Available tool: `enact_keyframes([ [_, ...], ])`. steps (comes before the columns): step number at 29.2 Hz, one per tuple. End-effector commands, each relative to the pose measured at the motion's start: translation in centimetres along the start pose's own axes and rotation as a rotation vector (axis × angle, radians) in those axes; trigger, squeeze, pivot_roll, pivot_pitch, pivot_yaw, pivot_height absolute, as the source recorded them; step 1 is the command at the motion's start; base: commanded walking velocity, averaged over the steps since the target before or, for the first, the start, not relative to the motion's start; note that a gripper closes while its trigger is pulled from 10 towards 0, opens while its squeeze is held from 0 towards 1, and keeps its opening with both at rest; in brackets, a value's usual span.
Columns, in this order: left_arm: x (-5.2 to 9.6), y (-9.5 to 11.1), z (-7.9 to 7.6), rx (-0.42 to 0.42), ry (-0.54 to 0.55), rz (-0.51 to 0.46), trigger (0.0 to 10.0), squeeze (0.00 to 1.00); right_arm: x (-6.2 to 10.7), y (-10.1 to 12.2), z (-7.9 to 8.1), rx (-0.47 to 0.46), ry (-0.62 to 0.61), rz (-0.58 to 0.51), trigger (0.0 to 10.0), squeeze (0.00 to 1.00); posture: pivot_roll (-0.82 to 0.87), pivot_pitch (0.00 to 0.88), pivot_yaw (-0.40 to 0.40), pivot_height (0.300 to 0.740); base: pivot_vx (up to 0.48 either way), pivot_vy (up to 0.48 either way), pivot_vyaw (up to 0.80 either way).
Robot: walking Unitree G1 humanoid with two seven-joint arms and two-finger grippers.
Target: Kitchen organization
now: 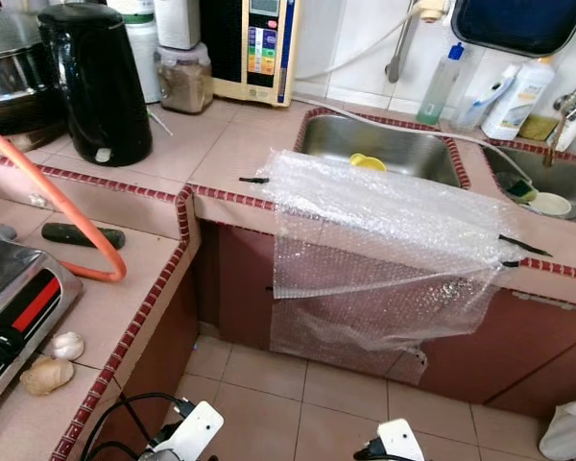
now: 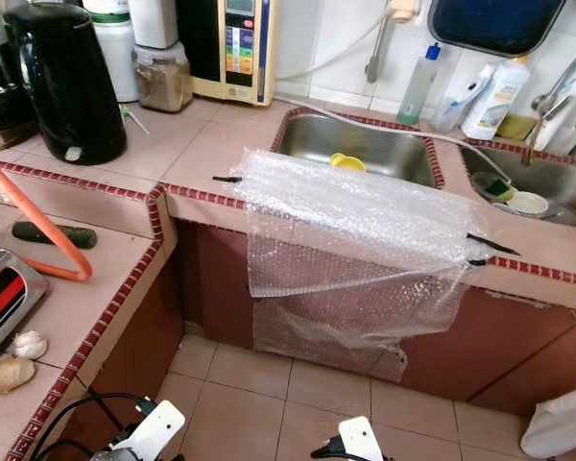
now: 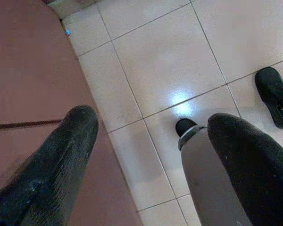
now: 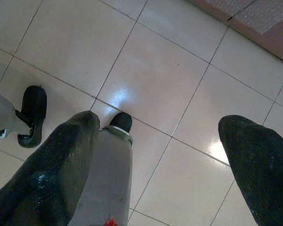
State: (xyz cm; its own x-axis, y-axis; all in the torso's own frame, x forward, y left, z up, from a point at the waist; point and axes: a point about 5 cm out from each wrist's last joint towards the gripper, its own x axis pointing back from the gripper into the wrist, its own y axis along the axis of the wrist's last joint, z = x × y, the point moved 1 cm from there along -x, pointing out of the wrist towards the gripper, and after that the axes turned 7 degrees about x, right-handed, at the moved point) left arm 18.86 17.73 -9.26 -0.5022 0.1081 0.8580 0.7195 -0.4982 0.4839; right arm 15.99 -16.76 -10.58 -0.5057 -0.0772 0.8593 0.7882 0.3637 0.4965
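The robot stood facing a tiled kitchen counter [image 1: 240, 144] with red trim, both arms hanging low. The left gripper [image 3: 151, 155] pointed down at the pale floor tiles [image 3: 170, 56] beside the brown cabinet front [image 3: 28, 70], its 2 black fingers [image 3: 61, 165] spread well apart with nothing between them. The right gripper [image 4: 160, 160] hung the same way over the floor, its 2 fingers [image 4: 254, 165] also parted and empty. In both wrist views the robot's own grey legs and black feet showed below.

A sheet of bubble wrap [image 1: 384, 250] lay draped over the counter's front edge, its top on the tiles just before the left sink basin [image 1: 384, 149] and the rest hanging down over the cabinet. A yellow object [image 1: 368, 162] sat inside that basin. In the right basin [image 1: 557, 178] there was a white dish [image 1: 550, 204].

Over on the left stood a black kettle [image 1: 101, 82], with a jar [image 1: 184, 77] near it at the wall. An orange hose [image 1: 67, 211] curved across the lower counter, past a dark cucumber-like thing [image 1: 82, 235]. A stove [image 1: 14, 298] sat at the near left, with a garlic bulb [image 1: 65, 345] and a piece of ginger [image 1: 46, 376] just beside it. Bottles [image 1: 516, 96] lined the wall behind the sinks.
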Motion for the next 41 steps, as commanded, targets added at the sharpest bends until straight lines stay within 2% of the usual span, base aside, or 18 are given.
enact_keyframes([
  [1,-0.03,0.14,-0.09,0.007,-0.002,-0.005,10.0,0.00,0.10,-0.39,-0.56,0.015,-0.013,0.016,10.0,0.00,0.20,0.000,-0.092,0.740,0.000,0.000,0.00],
  [3,-0.02,0.06,-0.13,-0.014,-0.010,-0.002,10.0,0.00,0.11,-0.44,-0.65,0.014,-0.018,0.022,10.0,0.00,0.20,0.000,-0.095,0.740,0.000,-0.272,0.00],
  [15,0.06,-0.49,-0.38,-0.011,-0.032,0.014,10.0,0.00,0.08,-0.55,-0.61,0.059,-0.014,0.045,10.0,0.00,0.19,0.000,-0.101,0.740,0.000,-0.428,0.00],
  [41,0.06,-0.49,-0.38,-0.011,-0.032,0.014,10.0,0.00,0.08,-0.55,-0.61,0.059,-0.014,0.045,10.0,0.00,0.19,0.000,-0.101,0.740,0.000,-0.480,0.00],
])
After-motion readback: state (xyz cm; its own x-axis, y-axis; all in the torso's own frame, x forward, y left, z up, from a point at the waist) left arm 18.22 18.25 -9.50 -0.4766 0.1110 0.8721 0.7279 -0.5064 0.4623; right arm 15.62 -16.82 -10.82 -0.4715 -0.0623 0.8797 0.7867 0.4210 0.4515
